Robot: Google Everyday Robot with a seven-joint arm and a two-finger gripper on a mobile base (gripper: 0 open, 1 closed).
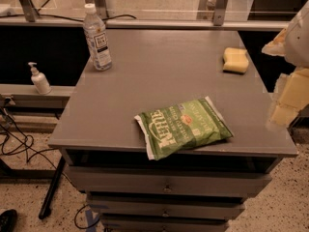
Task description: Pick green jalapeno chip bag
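Partly cropped, gripper (286, 103) far right, bag (182, 126) flat

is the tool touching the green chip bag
No: the tool hangs past the right edge of the table, apart from the green jalapeno chip bag lying near its front edge.

Noted, low in the centre of the frame, a green jalapeno chip bag (183, 127) with large white lettering, white crimped ends and a small red-orange mark, on a grey table (159, 76). Found a yellow sponge (235, 60) at upper right, a clear bottle (97, 38) with white cap and label at upper left, and a white pump dispenser (38, 79) at far left. Caught the gripper (288, 100) at the right edge in pale cream and white.
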